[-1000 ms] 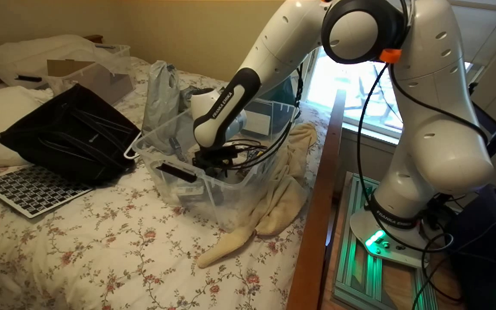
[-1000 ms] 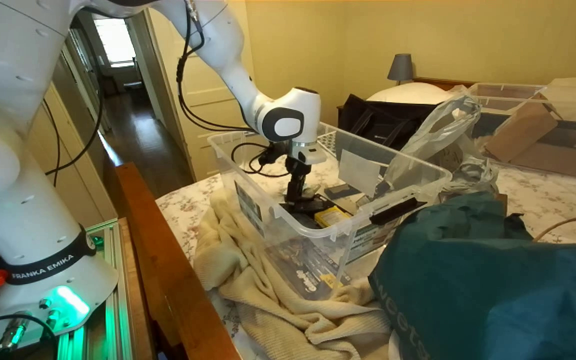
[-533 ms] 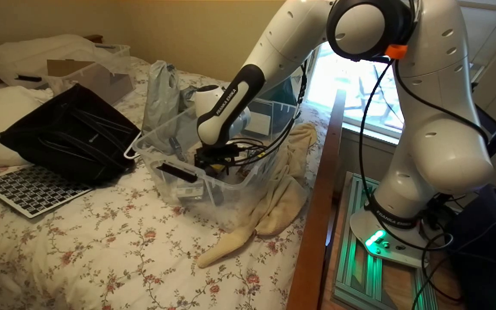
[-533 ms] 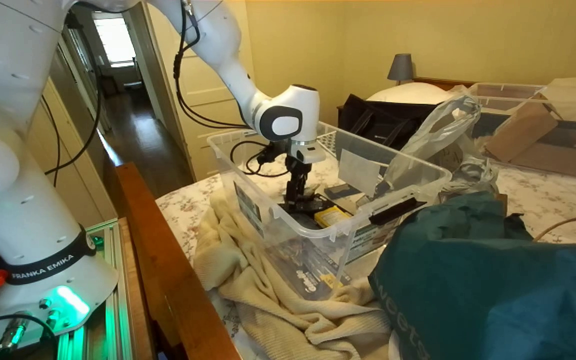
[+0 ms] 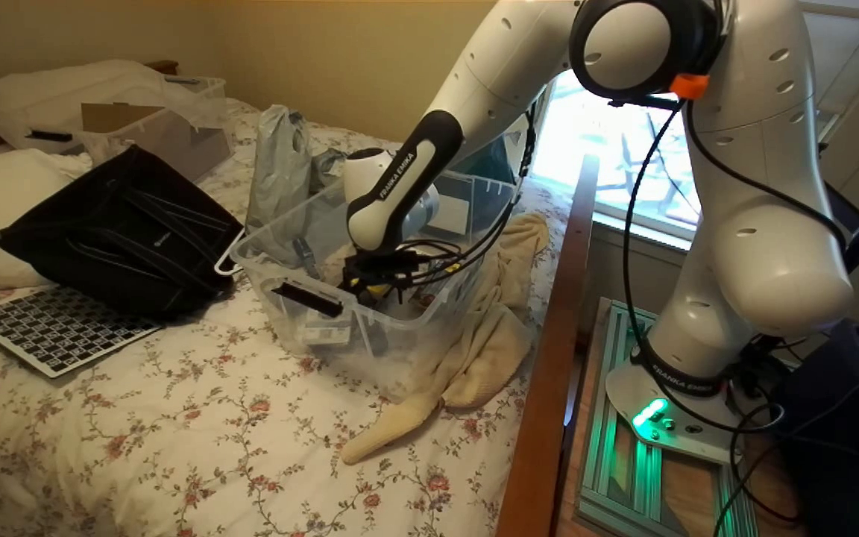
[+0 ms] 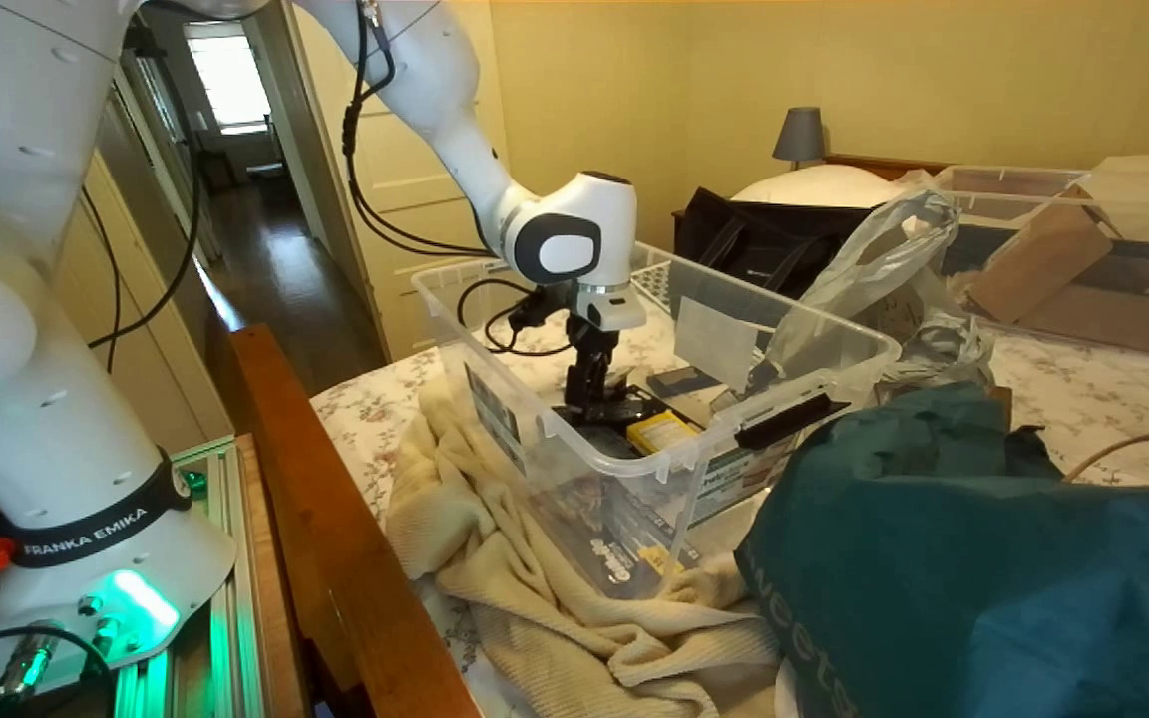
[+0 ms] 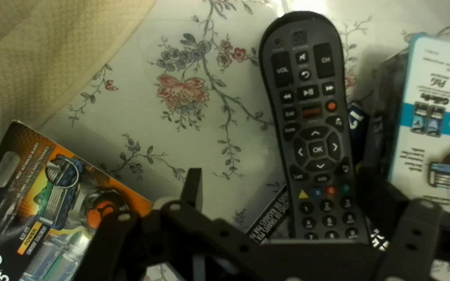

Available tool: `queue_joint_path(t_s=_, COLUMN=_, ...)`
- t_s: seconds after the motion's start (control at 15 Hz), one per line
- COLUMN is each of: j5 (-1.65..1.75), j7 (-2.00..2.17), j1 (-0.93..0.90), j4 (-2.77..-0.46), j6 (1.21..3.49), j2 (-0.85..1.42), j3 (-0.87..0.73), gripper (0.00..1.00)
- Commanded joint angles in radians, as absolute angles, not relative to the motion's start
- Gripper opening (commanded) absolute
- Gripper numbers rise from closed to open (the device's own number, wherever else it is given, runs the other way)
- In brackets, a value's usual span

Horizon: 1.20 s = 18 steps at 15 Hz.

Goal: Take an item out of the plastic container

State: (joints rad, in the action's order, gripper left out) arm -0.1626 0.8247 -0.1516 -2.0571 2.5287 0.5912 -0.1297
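Down inside the plastic container (image 6: 624, 464) on the flowered bed (image 5: 198, 425): gripper (image 7: 281, 181) pointing downward at the end of an arm (image 6: 440, 90) bent over the rim. Jaws standing wide apart, nothing gripped; remote control (image 7: 313, 117) between them in the wrist view, contact with the nearer jaw not tellable. Against a second ago: slight shift of arm and gripper toward the robot base (image 5: 687, 350). Contents: remote control lying partly over a dark pack (image 7: 272, 214); orange-and-black Gillette pack (image 7: 53, 195) to one side, white-and-blue Gillette pack (image 7: 436, 125) to the other. Beige blanket (image 6: 505, 568) bunched along the outside. Farther off on the bed: second clear bin (image 5: 209, 88) with brown cardboard (image 5: 118, 115).
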Motion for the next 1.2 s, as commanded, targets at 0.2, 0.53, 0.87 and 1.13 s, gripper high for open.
queue_joint_path(t_s=0.2, j5=-0.160, j7=0.827, j1=-0.144, j4=-2.077, j6=2.545, j2=0.593, j3=-0.115, gripper=1.00)
queue_joint_path(t_s=0.53, j5=-0.169, j7=0.812, j1=-0.140, j4=-2.056, j6=2.581, j2=0.622, j3=-0.095, gripper=1.00)
queue_joint_path(t_s=0.87, j5=-0.165, j7=0.805, j1=-0.144, j4=-2.035, j6=2.588, j2=0.651, j3=-0.089, gripper=1.00)
queue_joint_path(t_s=1.13, j5=-0.166, j7=0.802, j1=-0.146, j4=-2.030, j6=2.601, j2=0.669, j3=-0.087, gripper=1.00)
